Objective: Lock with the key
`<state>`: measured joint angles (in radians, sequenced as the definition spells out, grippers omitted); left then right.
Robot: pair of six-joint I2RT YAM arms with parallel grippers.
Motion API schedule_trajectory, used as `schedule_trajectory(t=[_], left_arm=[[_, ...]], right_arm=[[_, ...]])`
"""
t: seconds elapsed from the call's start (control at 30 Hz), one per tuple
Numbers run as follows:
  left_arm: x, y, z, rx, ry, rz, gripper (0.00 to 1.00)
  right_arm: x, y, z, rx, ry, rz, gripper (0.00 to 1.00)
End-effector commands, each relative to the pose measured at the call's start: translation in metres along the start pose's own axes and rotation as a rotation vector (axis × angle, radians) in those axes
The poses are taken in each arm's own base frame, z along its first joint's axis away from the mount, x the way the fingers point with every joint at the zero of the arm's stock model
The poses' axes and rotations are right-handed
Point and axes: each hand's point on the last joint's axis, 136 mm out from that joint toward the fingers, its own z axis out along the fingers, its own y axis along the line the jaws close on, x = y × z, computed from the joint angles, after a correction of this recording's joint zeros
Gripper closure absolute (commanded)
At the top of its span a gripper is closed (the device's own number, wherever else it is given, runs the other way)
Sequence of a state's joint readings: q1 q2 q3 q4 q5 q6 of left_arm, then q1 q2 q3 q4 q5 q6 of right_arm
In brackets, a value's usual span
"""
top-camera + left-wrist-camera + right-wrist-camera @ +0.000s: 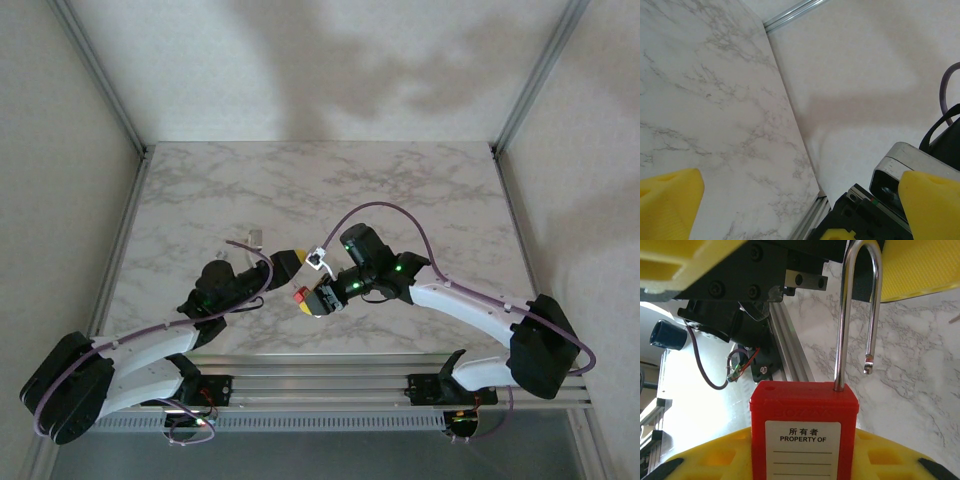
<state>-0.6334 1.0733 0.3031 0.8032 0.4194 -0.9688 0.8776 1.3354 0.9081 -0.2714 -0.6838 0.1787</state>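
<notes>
My right gripper [318,299] is shut on a red padlock [804,435] with a white "PROPERTY OF" label, held above the table's front middle. Its steel shackle [858,315] is raised, and the free end hangs outside the body. In the top view the padlock [299,294] shows as a red spot at the gripper's left tip. My left gripper [289,260] hovers just left of it, open, with nothing between its yellow fingers [667,205]. The small pale object [255,237] behind the left wrist is the arm's own camera on its bracket.
The marble table [300,190] stretches behind both arms. The aluminium rail [330,385] with the arm bases runs along the near edge. White walls and metal posts [525,85] close in the sides. A purple cable [385,208] loops over the right wrist.
</notes>
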Motion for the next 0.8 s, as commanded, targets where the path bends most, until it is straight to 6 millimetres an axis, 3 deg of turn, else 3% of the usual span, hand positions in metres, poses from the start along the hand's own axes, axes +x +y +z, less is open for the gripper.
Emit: schedule_trajectory(t=[0.0,0.23,0.43,0.77], left_arm=[[0.002,-0.040,0.002,0.124,0.024,0.072,0.01],[0.004,-0.051,0.000,0.154,0.028,0.092,0.04],[-0.014,-0.030,-0.013,0.041,-0.102,0.055,0.01],[-0.020,-0.027,-0.015,0.033,-0.135,0.004,0.00]], right_arm=[[-0.016,0.007,-0.002,-0.014,-0.041,-0.031,1.00],[-0.015,0.003,-0.003,0.010,-0.047,-0.024,1.00],[-0.017,0.004,-0.017,0.040,-0.097,-0.042,1.00],[-0.019,0.012,-0.019,-0.004,-0.102,-0.045,1.00]])
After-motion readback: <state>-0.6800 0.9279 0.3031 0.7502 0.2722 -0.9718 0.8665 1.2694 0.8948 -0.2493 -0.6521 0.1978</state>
